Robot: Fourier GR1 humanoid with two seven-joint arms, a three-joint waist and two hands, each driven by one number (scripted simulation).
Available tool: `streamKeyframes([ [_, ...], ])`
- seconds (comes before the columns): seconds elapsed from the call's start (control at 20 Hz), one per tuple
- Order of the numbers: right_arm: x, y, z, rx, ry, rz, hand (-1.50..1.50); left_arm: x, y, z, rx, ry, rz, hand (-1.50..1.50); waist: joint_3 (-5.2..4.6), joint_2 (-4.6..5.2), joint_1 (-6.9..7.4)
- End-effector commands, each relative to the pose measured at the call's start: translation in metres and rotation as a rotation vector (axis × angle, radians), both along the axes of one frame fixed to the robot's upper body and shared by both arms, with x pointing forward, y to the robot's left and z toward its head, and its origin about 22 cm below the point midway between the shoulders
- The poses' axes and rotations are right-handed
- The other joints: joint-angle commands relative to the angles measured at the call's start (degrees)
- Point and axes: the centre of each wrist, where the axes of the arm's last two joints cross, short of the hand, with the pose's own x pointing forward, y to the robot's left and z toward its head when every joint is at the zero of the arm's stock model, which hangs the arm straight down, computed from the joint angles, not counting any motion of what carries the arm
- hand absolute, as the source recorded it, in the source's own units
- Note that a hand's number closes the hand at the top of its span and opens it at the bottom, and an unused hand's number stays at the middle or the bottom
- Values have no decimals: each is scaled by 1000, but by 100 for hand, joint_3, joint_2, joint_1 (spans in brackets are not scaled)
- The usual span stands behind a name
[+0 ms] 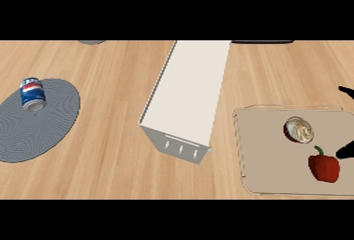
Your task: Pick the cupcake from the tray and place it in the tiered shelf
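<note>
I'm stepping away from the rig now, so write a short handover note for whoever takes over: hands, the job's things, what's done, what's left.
Right hand: only dark fingertips show at the view's right edge, beside the tray; open or shut cannot be told.
Left hand: not in view.
Cupcake: on the tray, lying on its side, above the red pepper.
Tiered shelf: mid-counter, left of the tray, nothing on it.
Elsewhere: soda can on the grey mat, far left.
Done: nothing yet.
Left: grasp the cupcake, carry it left, set it in the shelf.
</note>
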Motion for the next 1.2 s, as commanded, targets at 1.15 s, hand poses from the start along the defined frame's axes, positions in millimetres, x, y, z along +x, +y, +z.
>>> streamKeyframes([
  [1.15, 28, 96, -43, -220, 199, -92, -150, 76, -51, 23, -174, -476, -50, 0, -62, -14, -428],
])
